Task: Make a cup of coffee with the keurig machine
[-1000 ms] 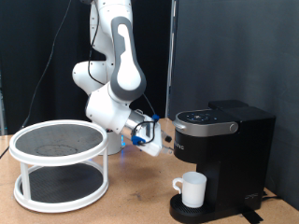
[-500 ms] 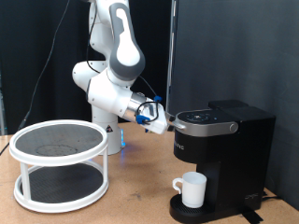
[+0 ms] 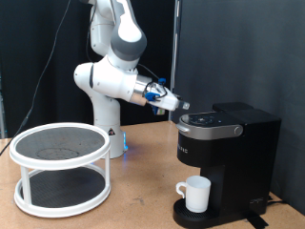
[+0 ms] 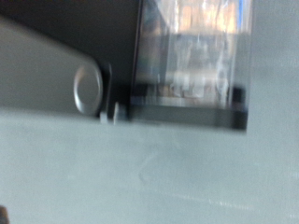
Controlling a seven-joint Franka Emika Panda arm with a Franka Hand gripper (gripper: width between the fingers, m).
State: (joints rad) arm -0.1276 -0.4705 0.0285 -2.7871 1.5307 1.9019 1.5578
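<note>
Exterior view first: arm reaches toward the view's right, gripper (image 3: 180, 105) hanging just above the upper-left corner of the keurig machine (image 3: 227, 157), near its closed lid. Fingers too small & dark vs the backdrop, so can't tell if they're spread or pressed together; nothing visibly held. The cup (image 3: 196, 193) sits upright on the machine's round drip base, under the brew head, handle to the view's left. So cup placement looks done. Lid is down. No pod visible anywhere, so can't say whether one's loaded. No coffee visible either, though the inside of the cup can't be seen from this angle. My read: early-to-mid task, w/ pod status unknown and the brew itself apparently not done. White two-tier tray stand (image 3: 61, 167) sits on the bench (image 3: 143, 191) at the view's left, well apart from the machine, nothing visible on either tier.

Wrist view: blurry. A grey flat surface fills most of the pic, plus a dark block w/ a round silver part (image 4: 88, 89) and a pale translucent panel. Prob. the machine close up, but can't be sure. No fingertips clearly visible here.
</note>
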